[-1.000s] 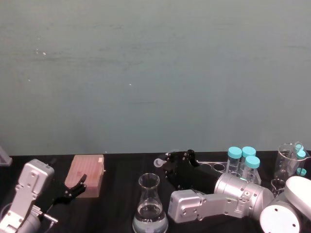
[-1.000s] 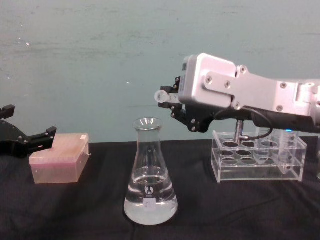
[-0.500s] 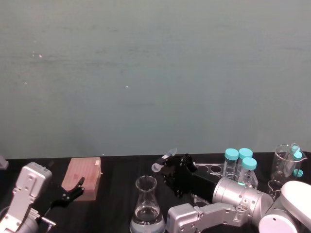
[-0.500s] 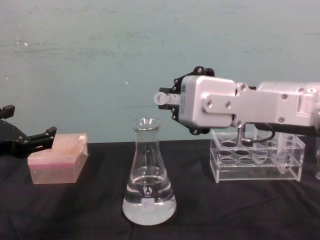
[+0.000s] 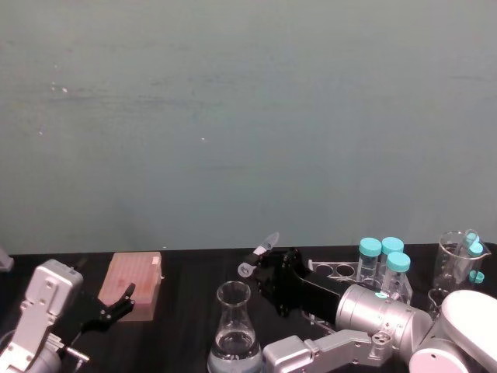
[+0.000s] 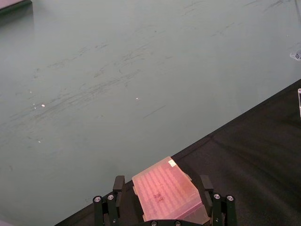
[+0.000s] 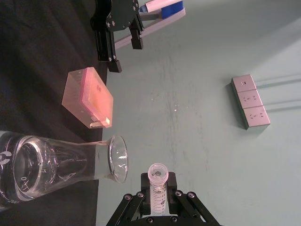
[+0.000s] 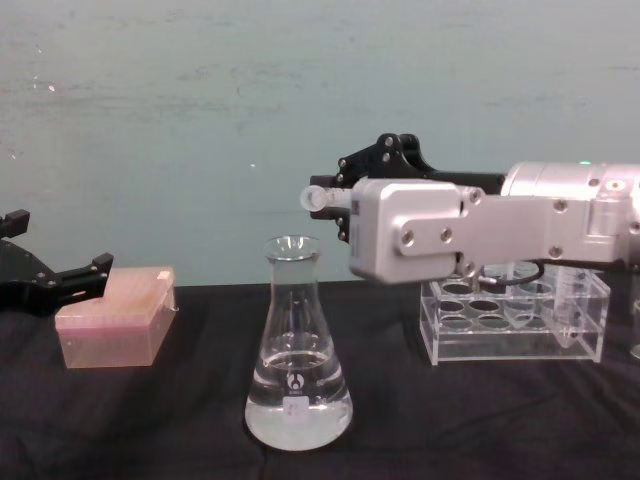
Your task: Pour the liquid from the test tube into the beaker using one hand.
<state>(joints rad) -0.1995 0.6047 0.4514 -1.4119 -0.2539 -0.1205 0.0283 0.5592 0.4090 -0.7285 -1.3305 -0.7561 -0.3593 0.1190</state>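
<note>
Clasping the test tube (image 7: 157, 190) mid-length, right gripper (image 7: 157, 178) fingers (image 7: 172, 181), rim near beaker (image 8: 298, 370) lip; left gripper (image 6: 162, 181) parked.

test tube (image 8: 316, 197): clear, I see fine dark printed marks
beaker (image 8: 297, 330): clear glass, small white mark
liquid (image 8: 298, 412): colourless
right gripper (image 7: 156, 182): black
left gripper (image 6: 162, 188): black
box (image 8: 112, 315), on the left: pale pink
screw caps (image 5: 384, 252), far right: teal
table cover (image 8: 500, 420): black
wall (image 8: 200, 120): dull grey-green

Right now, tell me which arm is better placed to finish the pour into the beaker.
Right: the right claw grips the test tube, tipped with its rim above the beaker; the left claw sits open by the pink box.
</note>
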